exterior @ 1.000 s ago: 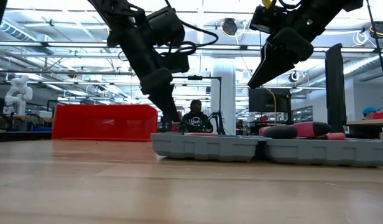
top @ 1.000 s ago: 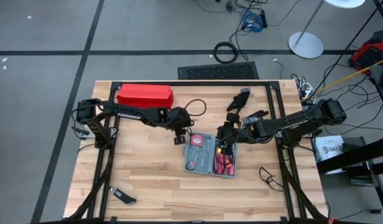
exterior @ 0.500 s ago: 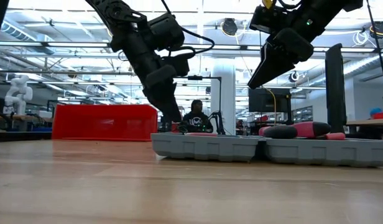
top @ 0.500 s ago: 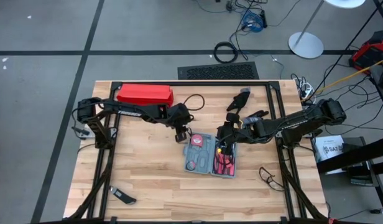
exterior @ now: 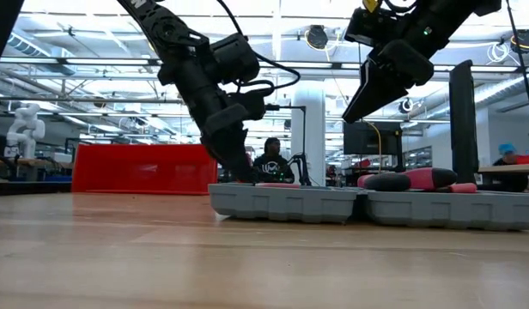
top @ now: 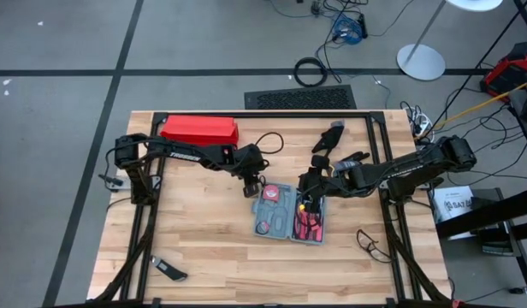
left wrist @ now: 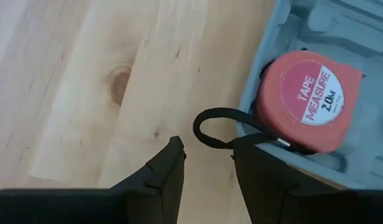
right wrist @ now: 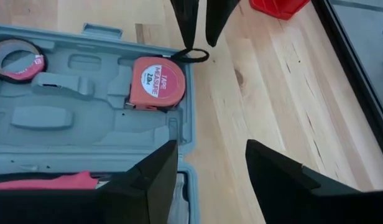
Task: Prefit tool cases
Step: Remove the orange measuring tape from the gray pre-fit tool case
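The blue-grey tool case (top: 281, 218) lies open and flat on the wooden table, grey recesses up. An orange tape measure (left wrist: 309, 102) sits in a recess at its far left corner. The tape measure's black strap loop (left wrist: 210, 127) hangs over the case's rim onto the wood. My left gripper (left wrist: 207, 144) is open and slants down at that corner, a fingertip on either side of the loop. My right gripper (right wrist: 210, 146) is open and hovers above the case's middle (top: 304, 198), touching nothing. Red-handled tools (exterior: 419, 178) fill the right half. My left gripper has one fingertip (left wrist: 238, 146) right beside the strap loop's end (left wrist: 232, 143), where the loop crosses the case's rim. I cannot tell whether it touches the loop. The loop lies slack on the wood.
A long red box (top: 199, 131) lies at the table's far left. Black objects (top: 334, 141) lie at the far side, a small black tool (top: 169, 271) at the near left, a pair of eyeglasses (top: 370, 244) at the near right. A person (exterior: 270, 160) sits beyond the table.
My left gripper has come down and toward the table's right edge. It now stands at the case's far left corner, over the tape measure's strap. The case and my right gripper have kept still.
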`<state>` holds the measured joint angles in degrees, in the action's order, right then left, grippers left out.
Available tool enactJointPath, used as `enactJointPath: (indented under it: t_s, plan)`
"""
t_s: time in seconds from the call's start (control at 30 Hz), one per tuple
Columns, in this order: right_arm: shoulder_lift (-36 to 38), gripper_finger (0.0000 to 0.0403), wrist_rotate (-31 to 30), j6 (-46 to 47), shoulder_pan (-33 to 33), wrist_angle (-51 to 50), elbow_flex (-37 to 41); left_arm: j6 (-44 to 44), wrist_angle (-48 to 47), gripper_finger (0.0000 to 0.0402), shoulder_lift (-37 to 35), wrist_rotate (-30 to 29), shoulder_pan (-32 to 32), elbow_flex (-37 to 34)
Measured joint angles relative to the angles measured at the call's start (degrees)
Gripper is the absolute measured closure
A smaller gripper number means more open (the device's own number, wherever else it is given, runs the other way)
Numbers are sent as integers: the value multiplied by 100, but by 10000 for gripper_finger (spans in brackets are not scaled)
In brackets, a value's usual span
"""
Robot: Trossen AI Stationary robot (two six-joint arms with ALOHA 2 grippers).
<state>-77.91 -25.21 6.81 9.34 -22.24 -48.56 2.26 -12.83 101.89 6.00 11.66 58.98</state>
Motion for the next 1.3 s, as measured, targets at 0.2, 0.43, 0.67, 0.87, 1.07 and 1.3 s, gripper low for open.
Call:
enactJointPath:
  t_s: [0.2,0.43,0.67,0.87,1.07,1.3]
  plan:
    - [0,218,0,0,0,-20,0,38,209,258,0,158,7,0]
    - [0,218,0,0,0,-20,0,192,180,258,0,218,88,-2]
    - [0,218,0,0,0,-28,0,195,278,258,266,456,162,0]
    - [-1,218,-2,0,0,-30,0,190,340,260,474,507,156,-4]
    - [0,218,-2,0,0,-30,0,144,360,331,451,509,157,-4]
    - [0,218,-26,50,1,-44,1,150,322,398,300,518,122,-4]
